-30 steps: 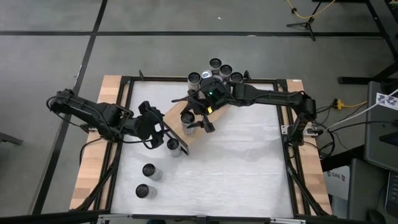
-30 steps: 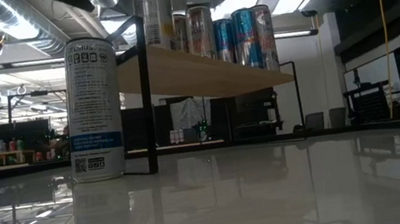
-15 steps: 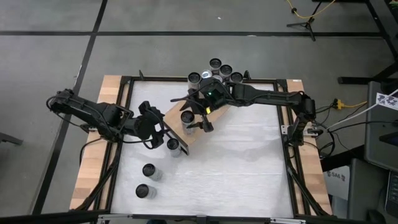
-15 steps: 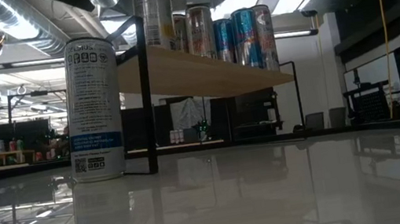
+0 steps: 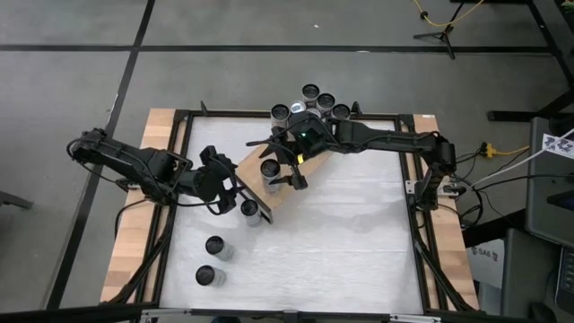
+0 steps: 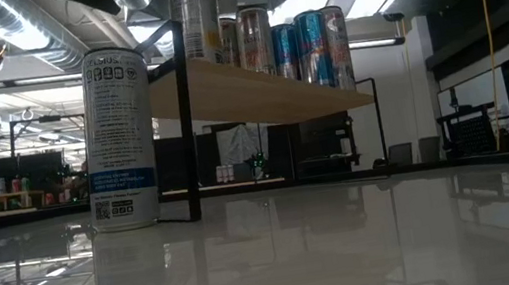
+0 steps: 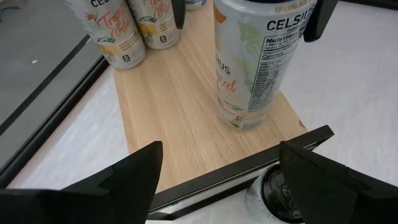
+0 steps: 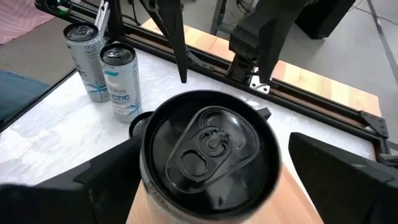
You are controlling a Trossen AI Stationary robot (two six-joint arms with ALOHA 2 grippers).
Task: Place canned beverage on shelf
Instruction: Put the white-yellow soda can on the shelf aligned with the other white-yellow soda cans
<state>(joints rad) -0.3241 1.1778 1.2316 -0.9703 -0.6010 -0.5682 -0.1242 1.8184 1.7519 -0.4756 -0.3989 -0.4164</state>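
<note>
Standing upright on shelf [image 5: 280,178], can [image 8: 208,149] directly under right gripper [image 5: 276,170], between fingers spread clear of its sides, long axis vertical. Needing only straight lift away. Waiting just off shelf's near end, left gripper [image 5: 235,193], fingers apart, holding nothing, second can [image 5: 250,209] beneath.

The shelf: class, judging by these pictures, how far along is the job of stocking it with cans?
Done: a row of cans stands on the shelf, and a white can stands upright near its end. In hand: the right gripper sits open around that can, fingers clear of it; the left gripper waits open beside the shelf's end. Left: three cans on the table.
</note>
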